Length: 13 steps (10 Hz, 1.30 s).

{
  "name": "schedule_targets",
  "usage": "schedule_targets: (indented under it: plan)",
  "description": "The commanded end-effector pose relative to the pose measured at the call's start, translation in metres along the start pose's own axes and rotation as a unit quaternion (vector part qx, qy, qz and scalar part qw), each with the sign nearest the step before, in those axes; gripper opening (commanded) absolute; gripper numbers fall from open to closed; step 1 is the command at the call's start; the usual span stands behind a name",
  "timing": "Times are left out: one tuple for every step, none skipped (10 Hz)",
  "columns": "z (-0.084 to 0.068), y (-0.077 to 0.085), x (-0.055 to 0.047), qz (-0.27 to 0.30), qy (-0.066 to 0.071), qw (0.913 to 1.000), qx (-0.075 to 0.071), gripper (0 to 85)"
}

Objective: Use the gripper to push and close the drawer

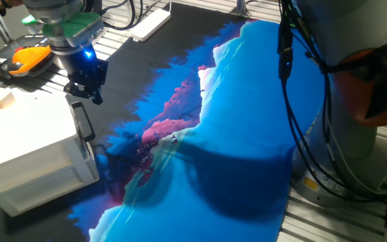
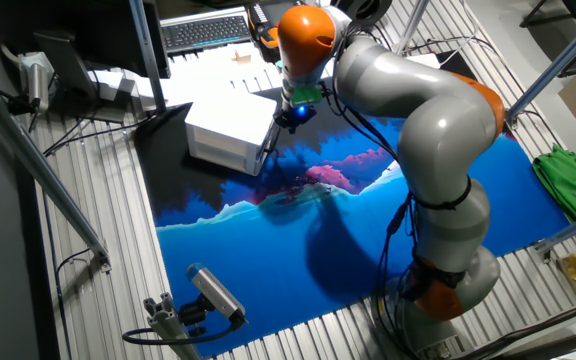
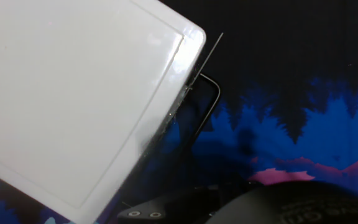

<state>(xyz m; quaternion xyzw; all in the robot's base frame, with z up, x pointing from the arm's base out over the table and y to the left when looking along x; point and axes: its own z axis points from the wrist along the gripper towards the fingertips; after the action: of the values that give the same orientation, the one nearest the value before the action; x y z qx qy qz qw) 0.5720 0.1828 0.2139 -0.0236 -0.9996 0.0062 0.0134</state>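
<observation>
The white cabinet (image 1: 25,144) stands at the left on the dark cloth. Its drawer (image 1: 87,138) faces right and carries a black bar handle (image 1: 82,121). The drawer front sits close against the cabinet body, and only a narrow gap shows in the hand view beside the handle (image 3: 207,102). My black gripper (image 1: 87,93), lit blue, hangs just above and behind the handle without clearly touching it. The other fixed view shows the gripper (image 2: 292,118) at the front top edge of the cabinet (image 2: 223,135). Whether the jaws are open is unclear.
A small wooden block (image 1: 2,99) lies behind the cabinet. A blue and pink printed cloth (image 1: 247,134) covers the table. An orange and black device (image 1: 25,59) lies behind the cabinet. The arm's grey base (image 1: 361,107) stands at the right. A keyboard (image 2: 206,30) is beyond.
</observation>
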Motion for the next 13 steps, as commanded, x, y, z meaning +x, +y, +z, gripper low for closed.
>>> schedule_targets:
  plan:
    - [0.000,0.000,0.000,0.001,0.001,1.0000,-0.001,0.0]
    - [0.000,0.000,0.000,0.003,0.002,1.0000,-0.008,0.0]
    - [0.000,0.000,0.000,0.004,0.001,1.0000,-0.009,0.0]
    - [0.000,0.001,-0.001,0.004,-0.001,0.9999,-0.009,0.0]
    - [-0.001,0.002,-0.001,0.007,-0.001,0.9999,-0.008,0.0]
    - [-0.002,0.000,-0.001,0.005,-0.002,1.0000,-0.006,0.0]
    - [-0.006,-0.004,0.000,0.001,0.000,1.0000,-0.008,0.0]
    - [-0.009,-0.006,0.001,0.001,0.000,1.0000,-0.007,0.0]
    - [-0.010,-0.006,0.001,0.001,0.000,1.0000,-0.007,0.0]
    - [-0.010,-0.006,0.001,0.003,-0.001,0.9999,-0.010,0.0]
    - [-0.012,-0.007,0.001,0.007,-0.006,0.9997,-0.021,0.0]
    - [-0.016,-0.006,0.001,0.010,-0.011,0.9996,-0.024,0.0]
    - [-0.022,-0.005,0.002,0.014,-0.011,0.9996,-0.024,0.0]
